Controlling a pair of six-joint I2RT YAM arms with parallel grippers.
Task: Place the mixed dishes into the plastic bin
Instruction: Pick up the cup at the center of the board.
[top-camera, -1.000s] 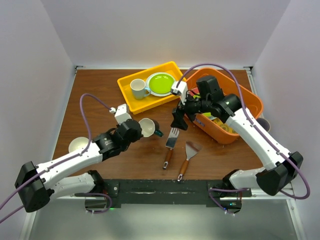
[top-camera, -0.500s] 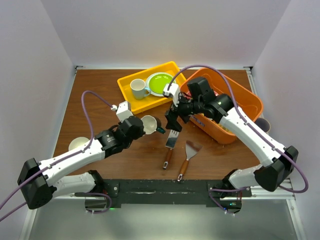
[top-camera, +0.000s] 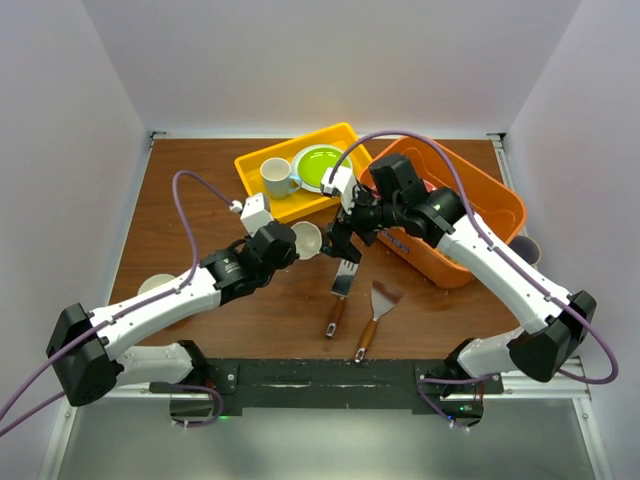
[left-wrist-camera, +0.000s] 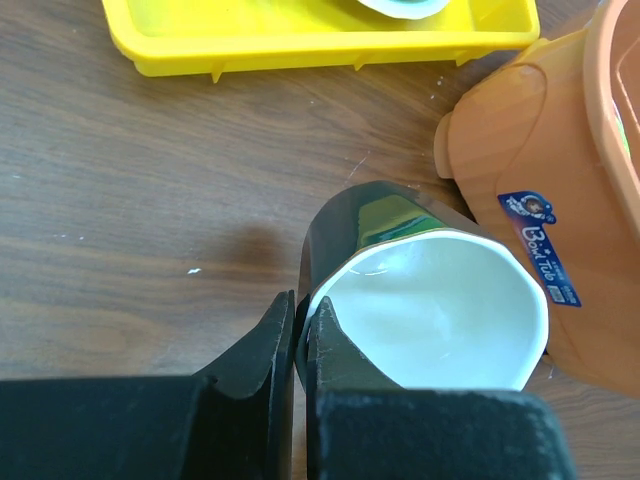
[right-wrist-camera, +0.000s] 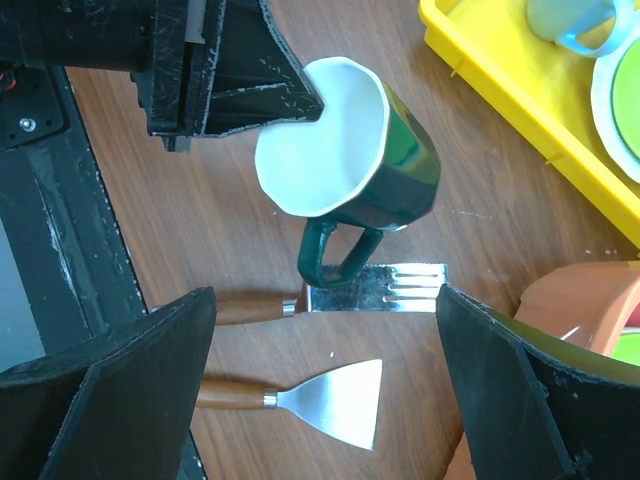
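1. My left gripper (left-wrist-camera: 303, 320) stays clenched on the rim of the mug (top-camera: 307, 240). It has carried the mug farther and to the right, tipped on its side and seemingly clear of the counter (top-camera: 200, 200).
2. My right gripper (top-camera: 343, 245) has swung left from the bin (top-camera: 500, 200). It hangs released, jaws wide, just over the mug and above the spatulas (top-camera: 343, 285).
3. I read this as a handover. The mug is not yet in the bin, and my right must clamp it before my left lets go.
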